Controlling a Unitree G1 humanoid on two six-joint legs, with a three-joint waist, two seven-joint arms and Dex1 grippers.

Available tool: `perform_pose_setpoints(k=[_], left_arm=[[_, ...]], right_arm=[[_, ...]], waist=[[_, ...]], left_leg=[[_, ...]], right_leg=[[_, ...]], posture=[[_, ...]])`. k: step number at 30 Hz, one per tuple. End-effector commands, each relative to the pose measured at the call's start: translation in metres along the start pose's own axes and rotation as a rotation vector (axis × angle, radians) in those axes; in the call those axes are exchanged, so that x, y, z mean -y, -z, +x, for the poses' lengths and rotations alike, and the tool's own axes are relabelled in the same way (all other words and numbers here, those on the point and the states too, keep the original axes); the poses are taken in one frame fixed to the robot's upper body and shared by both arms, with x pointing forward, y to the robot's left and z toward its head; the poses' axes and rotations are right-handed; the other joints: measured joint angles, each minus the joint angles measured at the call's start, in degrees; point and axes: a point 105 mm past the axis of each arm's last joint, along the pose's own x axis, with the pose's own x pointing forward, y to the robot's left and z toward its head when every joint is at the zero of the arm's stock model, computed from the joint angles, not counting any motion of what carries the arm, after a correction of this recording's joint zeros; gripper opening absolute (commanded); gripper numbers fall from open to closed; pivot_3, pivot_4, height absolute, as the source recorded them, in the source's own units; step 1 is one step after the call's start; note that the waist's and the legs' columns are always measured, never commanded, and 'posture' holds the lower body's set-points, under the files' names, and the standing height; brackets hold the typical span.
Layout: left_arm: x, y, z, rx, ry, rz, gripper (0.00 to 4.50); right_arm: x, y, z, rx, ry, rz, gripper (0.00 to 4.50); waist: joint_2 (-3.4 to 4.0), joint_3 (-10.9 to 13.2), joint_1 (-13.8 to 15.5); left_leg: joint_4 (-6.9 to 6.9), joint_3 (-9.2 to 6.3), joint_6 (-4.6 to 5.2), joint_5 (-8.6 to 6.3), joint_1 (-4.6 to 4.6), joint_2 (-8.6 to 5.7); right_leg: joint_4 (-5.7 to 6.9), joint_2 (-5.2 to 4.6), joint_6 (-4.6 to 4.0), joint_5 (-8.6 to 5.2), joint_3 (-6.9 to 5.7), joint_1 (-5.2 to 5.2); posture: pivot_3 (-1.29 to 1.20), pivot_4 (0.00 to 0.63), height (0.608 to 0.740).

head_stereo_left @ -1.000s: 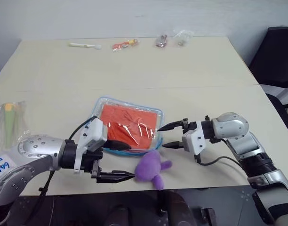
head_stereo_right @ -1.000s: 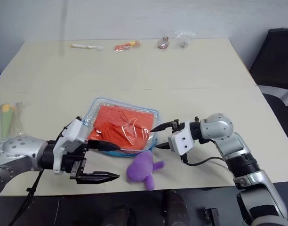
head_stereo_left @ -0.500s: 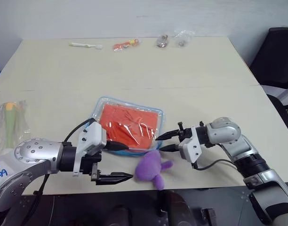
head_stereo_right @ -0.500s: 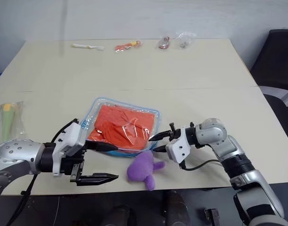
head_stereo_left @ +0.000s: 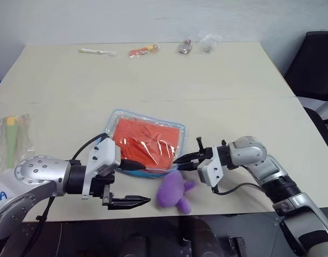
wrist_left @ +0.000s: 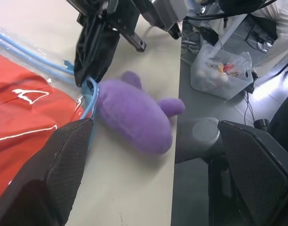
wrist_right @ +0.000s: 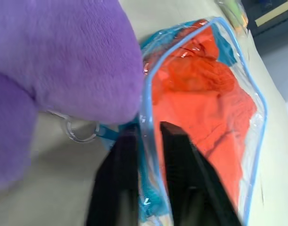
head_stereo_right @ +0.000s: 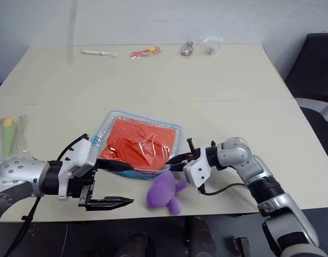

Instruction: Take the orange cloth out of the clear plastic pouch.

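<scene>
Right gripper point(head_stereo_left: 179, 160) has dropped and closed onto the pouch's point(head_stereo_left: 111, 122) blue-trimmed near corner
Orange cloth point(head_stereo_left: 145, 142) lies inside the pouch on the table point(head_stereo_left: 217, 96); left gripper point(head_stereo_left: 136, 183) hangs wide open beside it

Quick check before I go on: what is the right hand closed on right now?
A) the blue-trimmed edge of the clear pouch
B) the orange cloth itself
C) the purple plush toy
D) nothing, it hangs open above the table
A: the right hand pinches the blue-trimmed corner of the clear pouch, beside the purple plush toy, with the orange cloth inside.
</scene>
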Motion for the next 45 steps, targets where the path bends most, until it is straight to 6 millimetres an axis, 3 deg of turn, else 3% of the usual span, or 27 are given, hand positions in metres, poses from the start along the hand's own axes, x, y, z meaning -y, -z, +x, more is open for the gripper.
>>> perform_pose_setpoints(k=[1,11,14,18,25,34,38,41,45], left_arm=[[0.002,-0.005,0.000,0.046,0.012,-0.023,4.50],[0.016,0.005,0.020,0.121,0.117,-0.386,4.50],[0.008,0.021,0.029,0.054,0.042,-0.507,4.50],[0.000,0.035,0.033,-0.041,-0.053,-0.528,4.50],[-0.007,0.031,0.048,0.013,-0.087,-0.646,4.50],[0.006,0.027,0.070,0.024,-0.005,-0.823,4.50],[0.007,0.027,0.074,0.007,-0.015,-0.832,3.74],[0.003,0.030,0.073,-0.003,-0.048,-0.861,2.71],[0.001,0.039,0.069,-0.040,-0.090,-0.872,1.77]], right_arm=[[0.009,-0.004,-0.004,0.005,0.033,-0.023,0.02],[0.011,-0.001,-0.014,-0.039,0.053,-0.026,0.02],[0.011,-0.001,-0.016,-0.043,0.051,-0.027,0.02],[0.012,-0.001,-0.016,-0.044,0.054,-0.027,0.02],[0.013,-0.001,-0.015,-0.043,0.065,-0.026,0.02],[0.013,-0.002,-0.012,-0.041,0.070,-0.029,0.02],[0.014,-0.003,-0.012,-0.041,0.075,-0.032,0.00],[0.014,-0.002,-0.013,-0.046,0.078,-0.032,0.00],[0.013,-0.001,-0.014,-0.050,0.080,-0.032,0.00]], waist=[[0.00,0.0,0.0],[0.00,0.0,0.0],[0.00,0.0,0.0],[0.00,0.0,0.0],[0.00,0.0,0.0],[0.01,0.0,0.1],[0.01,0.0,0.0],[0.01,0.0,0.0],[0.02,0.0,0.0]], left_leg=[[0.00,0.00,0.00,0.00,0.00,0.00],[0.01,-0.10,0.00,0.00,-0.01,0.01],[0.01,-0.16,0.00,0.00,-0.01,0.00],[0.02,-0.35,0.00,0.00,-0.01,-0.01],[0.04,-0.55,0.00,0.00,-0.02,-0.02],[0.12,-0.78,-0.01,0.00,-0.03,-0.01],[0.13,-0.81,-0.01,0.00,-0.04,-0.01],[0.14,-0.84,-0.01,0.01,-0.04,-0.01],[0.14,-0.85,-0.01,0.01,-0.04,0.00]], right_leg=[[0.00,0.00,0.00,0.00,0.00,0.00],[0.01,-0.10,0.00,0.00,0.17,0.00],[0.00,-0.11,0.00,0.00,0.22,0.02],[0.00,-0.10,0.00,0.00,0.26,0.04],[-0.01,-0.12,0.00,0.00,0.25,0.05],[-0.01,-0.17,0.00,0.00,0.30,0.07],[-0.03,-0.18,0.00,0.00,0.29,0.09],[-0.04,-0.18,0.00,0.00,0.28,0.11],[-0.05,-0.17,0.00,0.00,0.28,0.11]], posture=[[0.00,0.150,0.740],[0.00,0.150,0.740],[0.00,0.150,0.740],[0.00,0.150,0.740],[0.00,0.150,0.740],[0.00,0.150,0.740],[0.00,0.150,0.740],[0.00,0.150,0.740],[0.00,0.150,0.740]])
